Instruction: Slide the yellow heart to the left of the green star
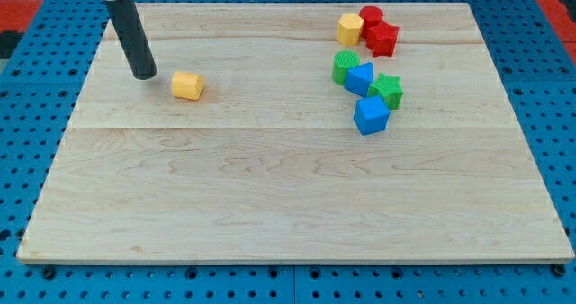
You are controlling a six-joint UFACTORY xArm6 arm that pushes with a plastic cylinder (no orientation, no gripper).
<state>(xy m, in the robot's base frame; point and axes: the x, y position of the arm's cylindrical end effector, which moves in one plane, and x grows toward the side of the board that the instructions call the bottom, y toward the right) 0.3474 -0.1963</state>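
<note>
Our arm carries no hand at all, so there is nothing to open, narrow or hold; we work with a straight dark rod, and my tip (143,75) rests on the pale wooden bench (288,196) near its top-left corner. Just beside it, toward the view's right, lies the small yellow plastic heart-shaped block (188,85), apart from the tip by a narrow gap. The target, a small green plastic star-shaped block (388,90), sits well apart toward the bench's right edge, packed in a cluster with a green rounded block (345,67), a blue block (360,77) touching it, and a blue cube-like block (371,115) below. Near the top edge stand another yellow block (350,29), a red cylinder (371,17) and a red star-like block (382,38). We judge the heart light, rigid and smooth-sided, likely to glide easily on the wood but also to spin if struck off-centre. We cannot grasp it; we would press on the middle of its left face and push steadily rightward, stopping short of the cluster.
</note>
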